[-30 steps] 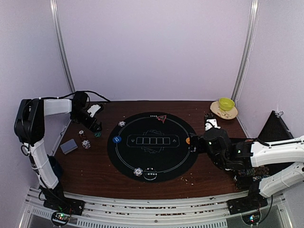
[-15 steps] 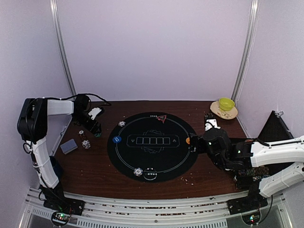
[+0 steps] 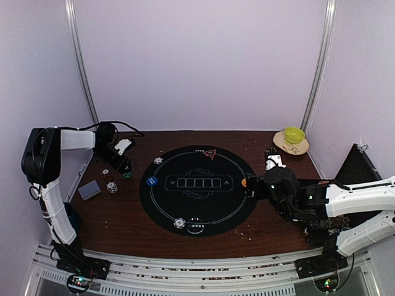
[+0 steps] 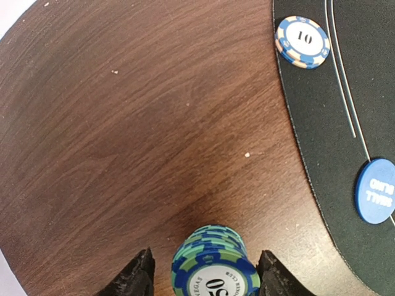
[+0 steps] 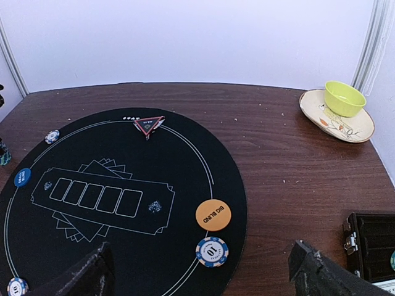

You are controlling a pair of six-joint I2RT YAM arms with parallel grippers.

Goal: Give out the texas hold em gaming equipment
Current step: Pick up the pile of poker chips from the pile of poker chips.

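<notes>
Left wrist view: left gripper (image 4: pixel 205 254), fingers spread, straddles a blue-green striped poker-chip stack (image 4: pixel 216 271), probably light, rigid and slippery, best pinched low.

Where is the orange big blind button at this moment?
In the right wrist view, the orange button lies on the black mat, near the mat's right edge. The blue-and-white 10 chip lies just nearer the camera.

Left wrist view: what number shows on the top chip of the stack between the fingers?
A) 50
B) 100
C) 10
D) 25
A: the blue-green chip stack flanked by the left gripper reads 50 on top. The 10 chip lies apart, on the edge of the black mat.
</notes>
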